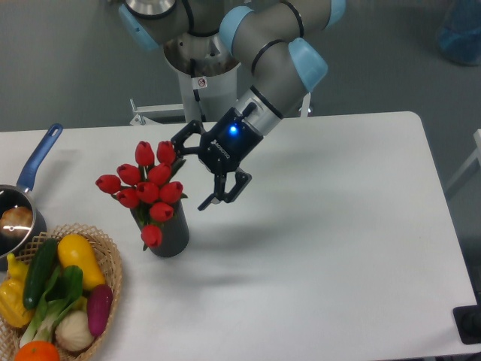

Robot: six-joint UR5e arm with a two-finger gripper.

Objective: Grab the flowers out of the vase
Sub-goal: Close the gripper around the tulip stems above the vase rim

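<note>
We see a white table [338, 248] with rounded corners, matte and lit from above, so that the arm throws a soft grey shadow on it just below and to the right of our pincer [197, 171]. Behind the table runs a dull grey-green floor, and the robot's white pedestal [201, 90] stands at the far edge, above the pincer.

The pincer hangs over the table with its two black fingers spread wide apart, holding nothing. One fingertip sits close beside the topmost buds; whether it touches them we cannot tell. The flowers [146, 189], a bunch of red tulips, lie immediately to the pincer's left, standing in the vase [170, 233], a dark grey cylinder that rests on the table below and left of the pincer.

Farther left and lower, at the table's corner, a wicker basket [113, 259] holds vegetables. A steel saucepan [19, 210] with a blue handle sits at the left edge, well apart from the pincer.
</note>
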